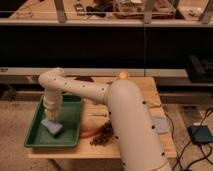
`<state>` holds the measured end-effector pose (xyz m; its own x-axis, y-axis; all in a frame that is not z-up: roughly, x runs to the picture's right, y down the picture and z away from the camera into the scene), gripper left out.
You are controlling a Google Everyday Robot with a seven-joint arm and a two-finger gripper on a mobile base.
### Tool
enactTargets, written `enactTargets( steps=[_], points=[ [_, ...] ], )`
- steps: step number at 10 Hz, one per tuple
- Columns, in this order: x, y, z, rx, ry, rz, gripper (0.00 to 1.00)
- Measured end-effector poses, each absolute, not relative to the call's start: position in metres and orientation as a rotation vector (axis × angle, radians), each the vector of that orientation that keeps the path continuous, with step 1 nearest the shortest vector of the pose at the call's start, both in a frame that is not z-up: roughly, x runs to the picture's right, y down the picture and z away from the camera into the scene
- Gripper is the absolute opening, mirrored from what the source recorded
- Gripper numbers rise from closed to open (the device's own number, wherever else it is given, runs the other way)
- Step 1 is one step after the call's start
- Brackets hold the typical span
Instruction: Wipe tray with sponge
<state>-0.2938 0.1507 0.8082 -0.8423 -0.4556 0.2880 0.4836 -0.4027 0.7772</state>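
Note:
A green tray [70,125] lies on the left part of a wooden table [150,95]. A light blue sponge [53,127] rests flat on the tray's floor, towards its left side. My gripper [51,116] points straight down at the end of the white arm and sits right on top of the sponge's back edge. The arm's wrist hides the fingers.
A bunch of dark grapes [103,135] and an orange carrot [89,133] lie just right of the tray. An orange fruit [122,75] sits at the table's back edge. A grey cloth [160,124] lies at the right. Dark shelving stands behind the table.

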Motion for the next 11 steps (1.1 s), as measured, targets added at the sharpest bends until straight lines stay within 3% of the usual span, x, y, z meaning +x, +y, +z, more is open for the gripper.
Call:
enactTargets(
  steps=[4,11],
  points=[
    [-0.252,0.157,0.822,-0.113,-1.23,-2.195,0.0],
    [-0.259,0.096,0.879,-0.133,-1.151,-2.065,0.0]
  ],
)
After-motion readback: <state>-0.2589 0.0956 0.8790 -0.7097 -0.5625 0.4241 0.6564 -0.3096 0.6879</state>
